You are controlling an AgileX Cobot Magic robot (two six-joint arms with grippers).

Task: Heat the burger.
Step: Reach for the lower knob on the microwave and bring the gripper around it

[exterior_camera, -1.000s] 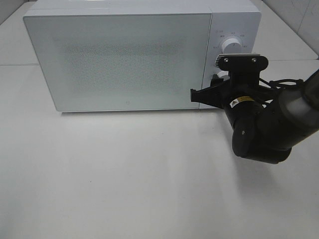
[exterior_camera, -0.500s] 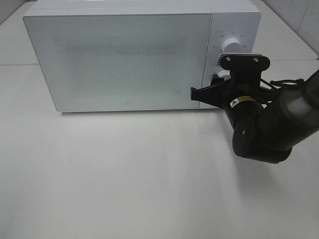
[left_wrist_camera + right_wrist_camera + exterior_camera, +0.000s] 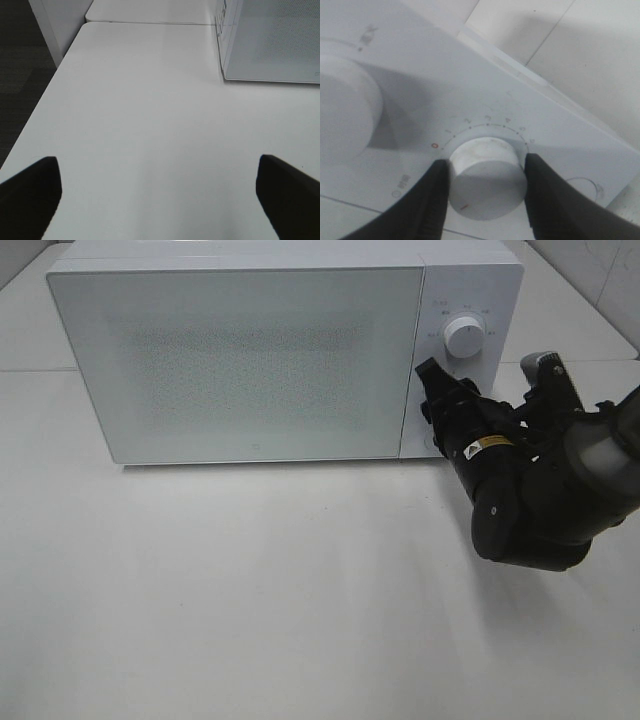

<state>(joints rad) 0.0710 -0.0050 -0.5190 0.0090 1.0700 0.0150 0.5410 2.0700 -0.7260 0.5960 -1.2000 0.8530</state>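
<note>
Burger first: we cannot find it in any view, and the frosted door of the microwave (image 3: 240, 360) is shut, so we cannot tell what is inside. Our right pincer (image 3: 487, 167) is clamped on the lower dial (image 3: 485, 190) of the control panel, one black finger (image 3: 437, 200) pressed to each side of it. A ring of numbers starting at an orange zero arcs round that dial. The upper dial (image 3: 462, 335) sits just beside it, untouched. From above, the right pincer (image 3: 437, 410) and its arm cover the lower dial. The microwave stands along the far edge of the white table (image 3: 250, 590). Our left pincer (image 3: 157, 165) hangs spread wide over bare table near the left edge, holding nothing, well apart from the microwave's corner (image 3: 270, 40).
</note>
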